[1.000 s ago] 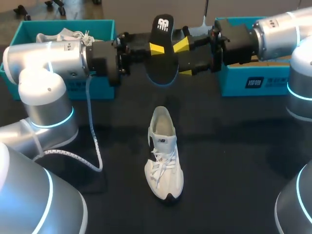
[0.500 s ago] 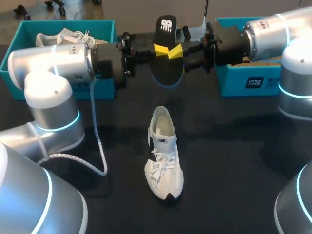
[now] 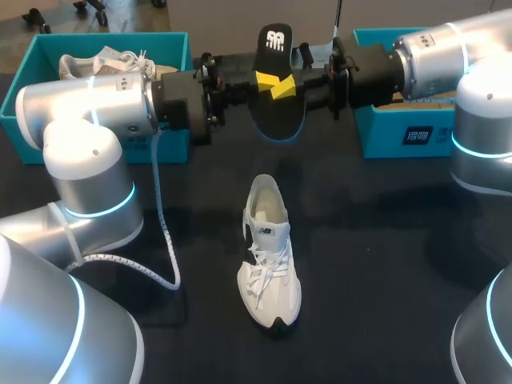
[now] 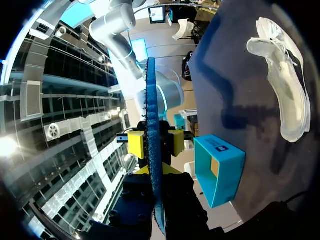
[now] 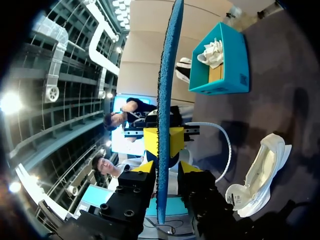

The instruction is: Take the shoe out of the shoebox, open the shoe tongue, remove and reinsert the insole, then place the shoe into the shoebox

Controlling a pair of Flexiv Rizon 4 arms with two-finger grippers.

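1. The black insole (image 3: pixel 277 112) hangs upright above the far side of the table (image 3: pixel 384 256), heel end up.
2. The left claw (image 3: pixel 266 78) is clamped on the insole, and the right claw (image 3: pixel 284 86) grips it too. Their yellow tips meet at its middle.
3. The white shoe (image 3: pixel 270 260) sits sole-down on the table below the insole, between two teal shoeboxes and well apart from both: the left shoebox (image 3: pixel 120 38) and the right shoebox (image 3: pixel 400 136).

The right arm (image 3: pixel 436 52) hides the right shoebox's (image 3: pixel 384 132) inside.
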